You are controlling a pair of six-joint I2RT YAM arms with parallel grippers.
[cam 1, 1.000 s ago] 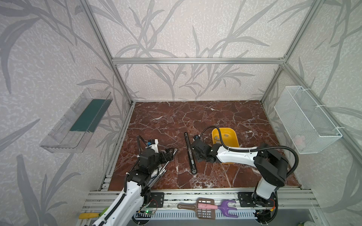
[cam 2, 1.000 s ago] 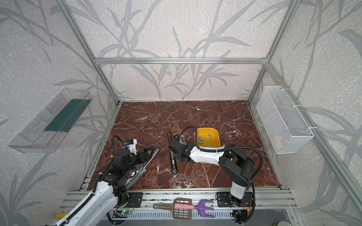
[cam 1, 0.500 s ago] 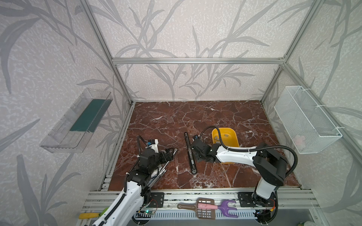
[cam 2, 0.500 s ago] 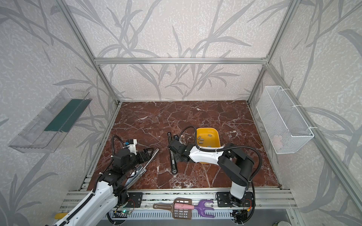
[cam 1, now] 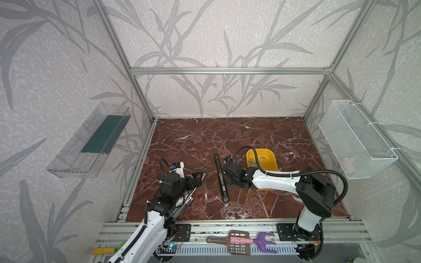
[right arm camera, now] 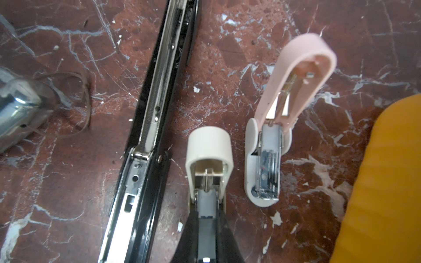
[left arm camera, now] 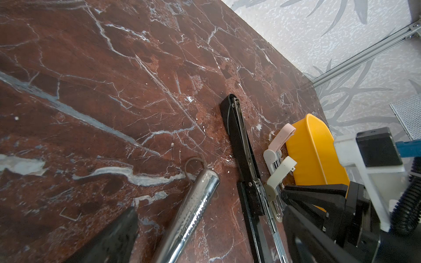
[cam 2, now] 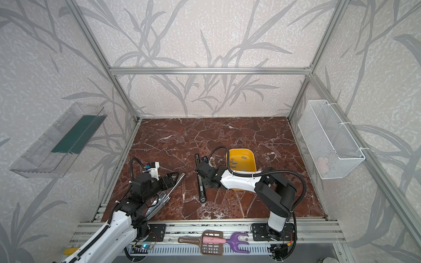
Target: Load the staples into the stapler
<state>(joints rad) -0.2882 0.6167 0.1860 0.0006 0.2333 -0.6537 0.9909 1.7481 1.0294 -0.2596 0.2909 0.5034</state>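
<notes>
A small cream stapler (right arm camera: 209, 145) lies on the floor with its lid swung up, beside an open pink one (right arm camera: 296, 75). My right gripper (right arm camera: 206, 227) is shut on a grey strip of staples (right arm camera: 206, 205) set along the cream stapler's channel; in a top view this gripper (cam 2: 206, 170) hides that stapler. More staples (cam 1: 251, 160) lie in the yellow tray (cam 1: 271, 159). A long black stapler (cam 1: 220, 175) lies opened flat to the left. My left gripper (left arm camera: 211, 216) is open, with a chrome handle (left arm camera: 196, 205) between its fingers but not clamped.
A white wire basket (cam 1: 355, 139) hangs on the right wall and a clear shelf (cam 1: 91, 141) on the left. A brown scoop (cam 1: 237, 243) and a purple fork tool (cam 1: 266, 241) lie on the front rail. A loose bent staple (left arm camera: 70, 216) and a band (left arm camera: 193, 164) lie on the floor.
</notes>
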